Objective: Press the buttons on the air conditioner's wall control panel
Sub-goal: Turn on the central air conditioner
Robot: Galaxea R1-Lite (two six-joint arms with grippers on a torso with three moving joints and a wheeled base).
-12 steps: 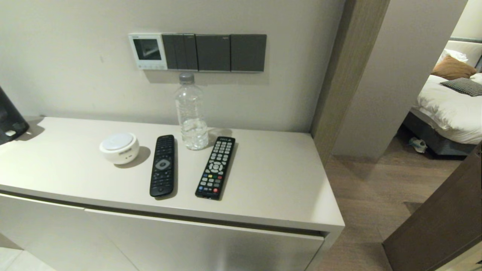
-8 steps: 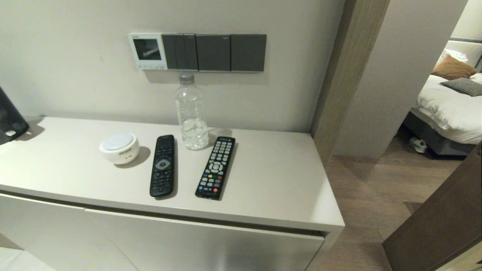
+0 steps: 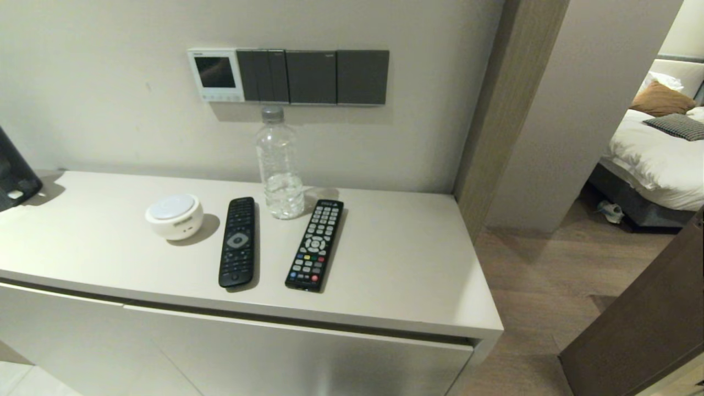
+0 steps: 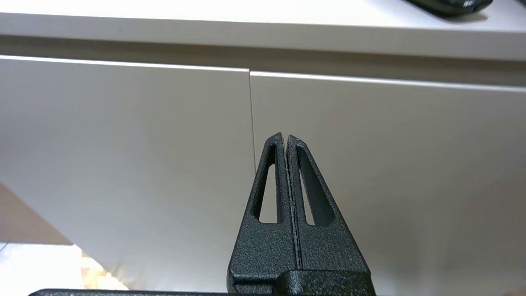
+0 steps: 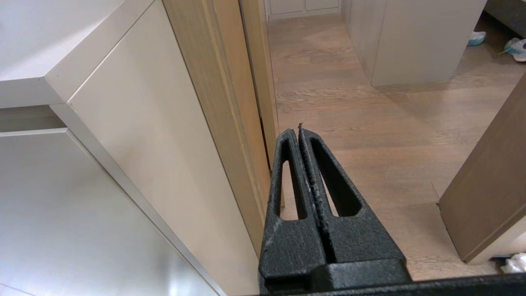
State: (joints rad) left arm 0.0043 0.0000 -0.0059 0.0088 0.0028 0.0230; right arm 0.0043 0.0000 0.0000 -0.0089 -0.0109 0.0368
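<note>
The white wall control panel hangs on the wall above the cabinet, left of the dark grey switch plates. Its screen is dark. The row of tiny white buttons runs along its lower edge. Neither arm shows in the head view. My left gripper is shut and empty, low in front of the cabinet doors. My right gripper is shut and empty, low beside the cabinet's right end, over the wooden floor.
On the cabinet top stand a clear water bottle right below the switches, a white round device and two black remotes. A wooden door frame is at the right.
The panel's screen showed a pale reflection before and is now evenly dark. Nothing else has moved.
</note>
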